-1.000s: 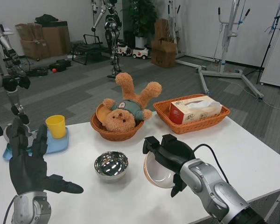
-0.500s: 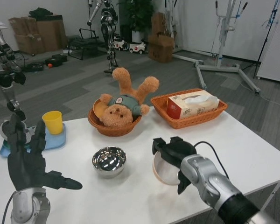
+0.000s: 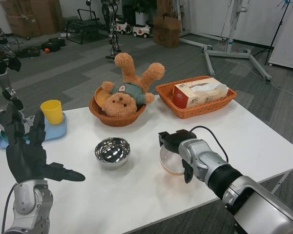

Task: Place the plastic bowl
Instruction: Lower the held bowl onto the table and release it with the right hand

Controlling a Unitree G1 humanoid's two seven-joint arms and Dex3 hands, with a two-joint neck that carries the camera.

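Note:
The plastic bowl (image 3: 171, 161), pale with an orange outside, sits low on the white table (image 3: 263, 141) right of centre, tipped toward me. My right hand (image 3: 178, 146) grips its far rim, black fingers curled over the edge. My left hand (image 3: 27, 158) is raised at the near left, fingers spread, holding nothing. A shiny steel bowl (image 3: 112, 151) stands upright in the middle of the table, a hand's width left of the plastic bowl.
Behind stand a wicker basket (image 3: 116, 118) with a teddy bear (image 3: 129, 89) and a second orange basket (image 3: 195, 100) holding a tissue box (image 3: 200, 91). A yellow cup (image 3: 52, 111) rests on a blue tray (image 3: 56, 130) at far left.
The camera has dipped and turned. My right hand has carried the plastic bowl to the right and down to the table. The left hand has stayed raised and spread.

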